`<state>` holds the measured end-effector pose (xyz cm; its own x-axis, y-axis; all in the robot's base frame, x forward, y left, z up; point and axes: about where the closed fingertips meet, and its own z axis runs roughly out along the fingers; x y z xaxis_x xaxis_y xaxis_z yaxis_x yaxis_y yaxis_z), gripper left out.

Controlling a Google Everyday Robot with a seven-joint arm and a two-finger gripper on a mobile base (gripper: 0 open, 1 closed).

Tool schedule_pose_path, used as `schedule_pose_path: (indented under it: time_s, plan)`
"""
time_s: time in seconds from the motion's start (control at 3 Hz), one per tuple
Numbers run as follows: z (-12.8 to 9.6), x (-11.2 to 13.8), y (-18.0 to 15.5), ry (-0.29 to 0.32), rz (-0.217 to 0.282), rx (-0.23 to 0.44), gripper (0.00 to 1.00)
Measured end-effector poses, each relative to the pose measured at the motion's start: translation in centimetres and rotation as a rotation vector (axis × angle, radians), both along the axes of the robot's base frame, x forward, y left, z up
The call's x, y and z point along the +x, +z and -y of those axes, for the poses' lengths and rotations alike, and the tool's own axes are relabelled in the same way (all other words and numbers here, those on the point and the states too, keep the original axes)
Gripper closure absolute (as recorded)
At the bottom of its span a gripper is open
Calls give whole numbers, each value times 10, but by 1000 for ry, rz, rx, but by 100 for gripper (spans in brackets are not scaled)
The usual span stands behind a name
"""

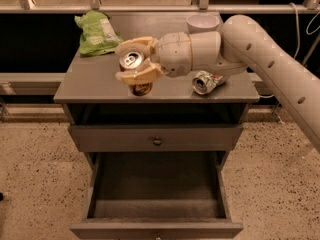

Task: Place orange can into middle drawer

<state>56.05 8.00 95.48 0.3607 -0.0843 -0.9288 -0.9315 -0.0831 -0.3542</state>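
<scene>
While the middle drawer (156,228) sits pulled open nearest, the gripper (125,63) clamps both fingers around the orange can (140,88) at the cabinet top (90,86) front; dented can (204,81) just right, green bag (95,33) farther back.

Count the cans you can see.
2. The orange can is gripped by the tool at the front middle of the cabinet top; the dented can lies sideways to the right, under the arm. No others show.
</scene>
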Motion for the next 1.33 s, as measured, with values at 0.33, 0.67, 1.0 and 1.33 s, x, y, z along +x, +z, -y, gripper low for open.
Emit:
schedule_pose_path:
  time_s: [0.33, 0.67, 1.0, 1.33]
  plan:
    - [20, -24, -14, -6, 42, -26, 100]
    - [35, -31, -48, -36, 7, -73, 100]
    - [53, -36, -134, -88, -160, -90, 100]
    - [71, -51, -211, -115, -313, -84, 100]
